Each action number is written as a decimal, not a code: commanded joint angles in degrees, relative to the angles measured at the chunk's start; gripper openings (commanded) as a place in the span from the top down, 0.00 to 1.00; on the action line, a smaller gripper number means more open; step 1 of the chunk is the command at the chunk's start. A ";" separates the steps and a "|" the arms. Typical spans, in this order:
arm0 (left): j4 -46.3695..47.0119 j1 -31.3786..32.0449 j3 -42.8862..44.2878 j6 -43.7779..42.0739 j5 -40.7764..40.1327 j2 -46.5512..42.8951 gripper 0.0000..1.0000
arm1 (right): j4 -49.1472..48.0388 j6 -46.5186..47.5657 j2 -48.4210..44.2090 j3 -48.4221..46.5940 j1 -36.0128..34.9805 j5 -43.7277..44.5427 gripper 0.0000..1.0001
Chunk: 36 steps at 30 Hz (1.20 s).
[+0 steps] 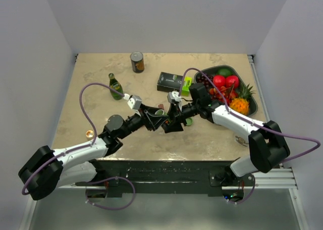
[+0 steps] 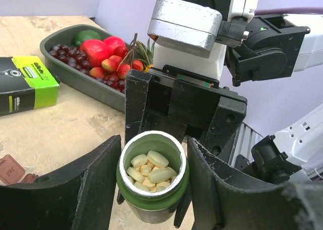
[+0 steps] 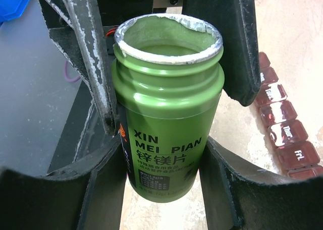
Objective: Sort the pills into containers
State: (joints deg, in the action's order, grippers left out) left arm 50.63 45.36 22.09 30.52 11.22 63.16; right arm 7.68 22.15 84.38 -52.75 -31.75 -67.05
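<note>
An open green pill bottle full of pale yellow pills hangs tilted above the table between both grippers. My left gripper has its fingers against the bottle's neck and shoulder. My right gripper is shut on the lower body of the bottle from the opposite side. In the top view the two grippers, left and right, meet at the table's middle and hide most of the bottle. The maroon compartment strip lies on the table just left of the bottle; a corner of it shows in the left wrist view.
A black-and-lime box and a dark fruit tray stand behind the grippers to the right. A can and a green glass bottle stand at the back left. A small green cap lies beside the right gripper.
</note>
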 commanded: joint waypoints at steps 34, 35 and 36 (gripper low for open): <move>11.68 -0.28 -1.61 7.18 2.05 1.53 1.00 | -6.00 -7.29 -0.44 -1.39 1.25 -1.33 0.27; 12.47 -0.19 -1.43 7.18 1.18 1.71 1.00 | -6.80 -8.34 -0.44 -1.48 1.16 -1.68 0.19; 12.91 -0.10 -1.35 7.18 0.73 1.88 1.00 | -7.41 -10.27 -0.27 -1.56 1.25 -2.12 0.17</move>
State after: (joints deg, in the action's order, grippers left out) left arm 51.57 45.04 20.47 33.98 14.00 64.66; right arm 6.31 17.91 84.38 -52.75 -30.98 -67.20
